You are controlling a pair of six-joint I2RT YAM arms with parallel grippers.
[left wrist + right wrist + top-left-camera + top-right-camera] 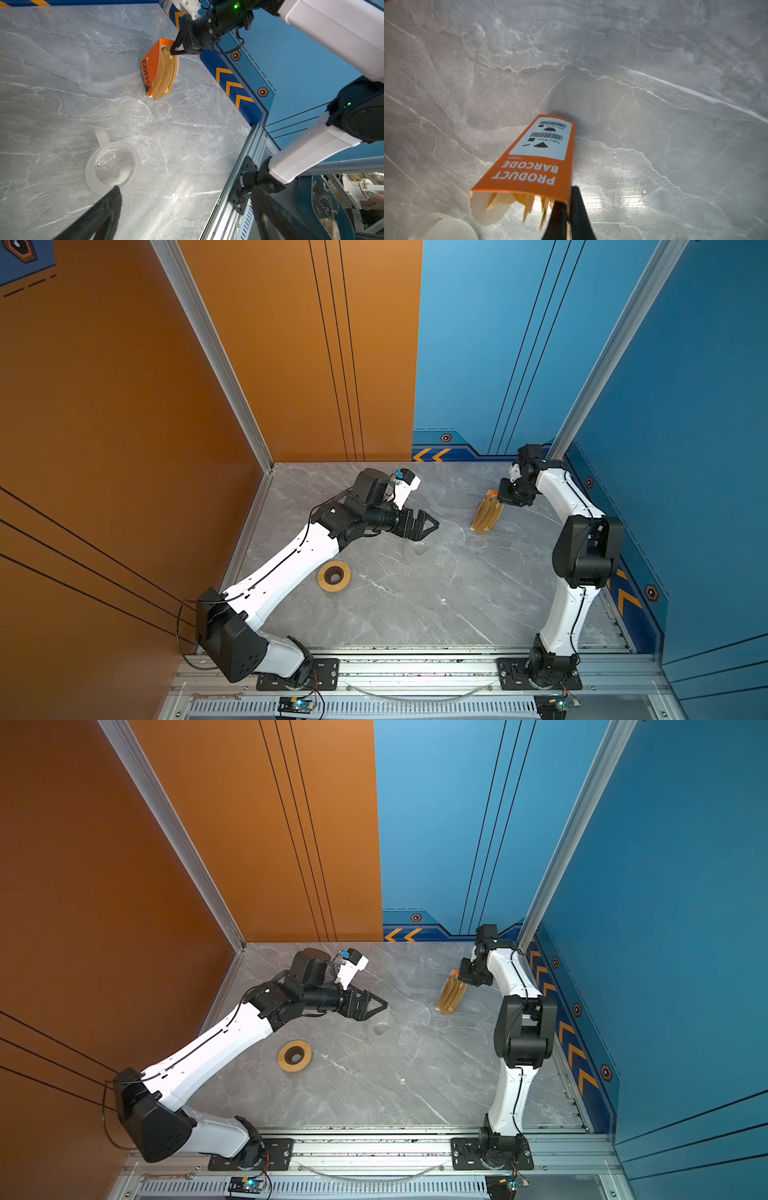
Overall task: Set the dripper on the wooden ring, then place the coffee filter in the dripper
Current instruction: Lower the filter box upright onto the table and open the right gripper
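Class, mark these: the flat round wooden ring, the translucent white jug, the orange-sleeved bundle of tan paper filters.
flat round wooden ring [321, 578]: in a top view, its tan rim.
translucent white jug [90, 169]: left wrist view, its frosted rim.
orange-sleeved bundle of tan paper filters [152, 66]: left wrist view, its orange sleeve.

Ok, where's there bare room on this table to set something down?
Widest bare patch: front of the marble table, bordered by wooden ring, translucent jug and right arm's base. Smaller one at the back, between left arm and filter bundle. Crowded: around the jug by the open left gripper, and where the right gripper pinches the bundle.
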